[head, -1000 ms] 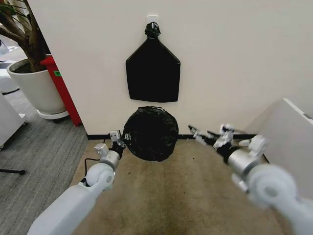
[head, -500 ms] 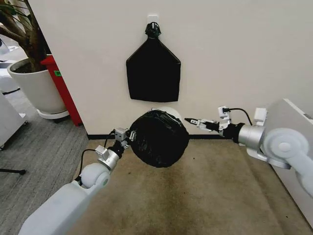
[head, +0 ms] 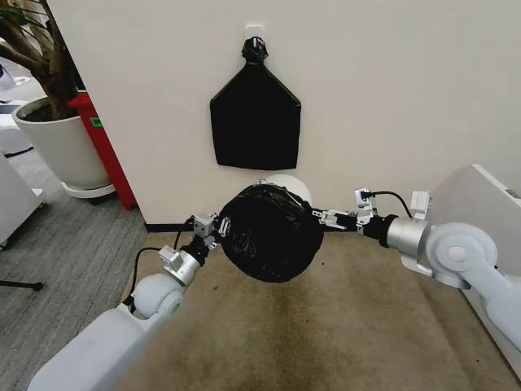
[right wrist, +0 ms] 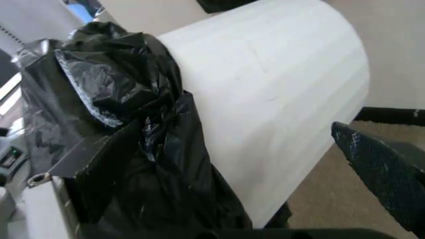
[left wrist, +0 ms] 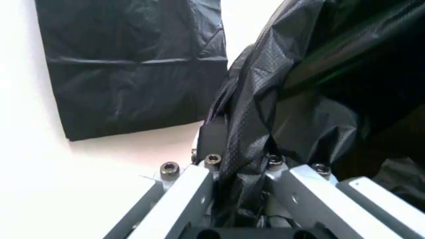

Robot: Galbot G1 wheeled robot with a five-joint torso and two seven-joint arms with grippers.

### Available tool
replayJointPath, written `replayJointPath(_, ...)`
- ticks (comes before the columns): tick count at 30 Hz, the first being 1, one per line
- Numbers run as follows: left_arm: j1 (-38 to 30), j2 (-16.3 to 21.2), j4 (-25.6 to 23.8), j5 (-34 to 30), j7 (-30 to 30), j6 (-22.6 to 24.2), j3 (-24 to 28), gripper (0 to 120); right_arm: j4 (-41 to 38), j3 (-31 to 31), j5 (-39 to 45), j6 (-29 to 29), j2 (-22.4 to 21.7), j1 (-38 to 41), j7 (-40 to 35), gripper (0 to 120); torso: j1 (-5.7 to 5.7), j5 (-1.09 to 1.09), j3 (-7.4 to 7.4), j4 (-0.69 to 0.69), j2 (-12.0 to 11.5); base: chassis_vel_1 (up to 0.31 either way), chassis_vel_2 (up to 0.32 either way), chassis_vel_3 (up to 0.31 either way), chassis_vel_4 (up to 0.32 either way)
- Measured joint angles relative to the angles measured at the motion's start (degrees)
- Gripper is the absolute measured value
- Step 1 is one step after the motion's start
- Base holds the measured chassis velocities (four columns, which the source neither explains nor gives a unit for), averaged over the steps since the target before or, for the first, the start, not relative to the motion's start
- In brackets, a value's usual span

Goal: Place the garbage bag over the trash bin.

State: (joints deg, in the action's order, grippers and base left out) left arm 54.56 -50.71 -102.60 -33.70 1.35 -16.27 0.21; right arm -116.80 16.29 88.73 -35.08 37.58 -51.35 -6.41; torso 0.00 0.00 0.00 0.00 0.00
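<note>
At bin rim (head: 289, 184) — left fingers (left wrist: 192, 186) pinching bag (head: 269, 232)

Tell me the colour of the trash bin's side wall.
Cream-white, plain; the trash bin shows best in the right wrist view.

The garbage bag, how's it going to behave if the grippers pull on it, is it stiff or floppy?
Probably floppy: the garbage bag is thin and crumpled, bunching between the left gripper fingers. Likely slippery, given its glossy film. It may snag or tear where it stretches over the trash bin rim.
</note>
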Motion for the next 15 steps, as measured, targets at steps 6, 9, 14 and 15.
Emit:
replayJointPath(6,1.5,0.5,-1.6,-0.1,0.4,-0.1,-0.1,1,2.8,-0.4,-1.2,0.3,0.8,0.9,-0.7,100,0.00,0.00,0.00,0.00,0.0,0.000,0.000,0.000,0.000)
replayJointPath(9,2.1,0.8,-2.3,-0.1,0.6,-0.3,-0.1,1,4.1,-0.7,-1.8,0.3,1.2,1.3,-0.7,100,0.00,0.00,0.00,0.00,0.0,0.000,0.000,0.000,0.000)
replayJointPath(14,3.1,1.2,-3.7,0.2,0.9,-0.6,-0.1,1,6.9,-2.0,-3.8,0.6,2.1,2.7,-0.6,100,0.00,0.00,0.00,0.00,0.0,0.000,0.000,0.000,0.000)
replayJointPath(15,3.4,1.3,-4.1,0.2,1.0,-0.7,-0.1,1,7.9,-2.5,-4.4,0.8,2.5,3.2,-0.6,100,0.00,0.00,0.00,0.00,0.0,0.000,0.000,0.000,0.000)
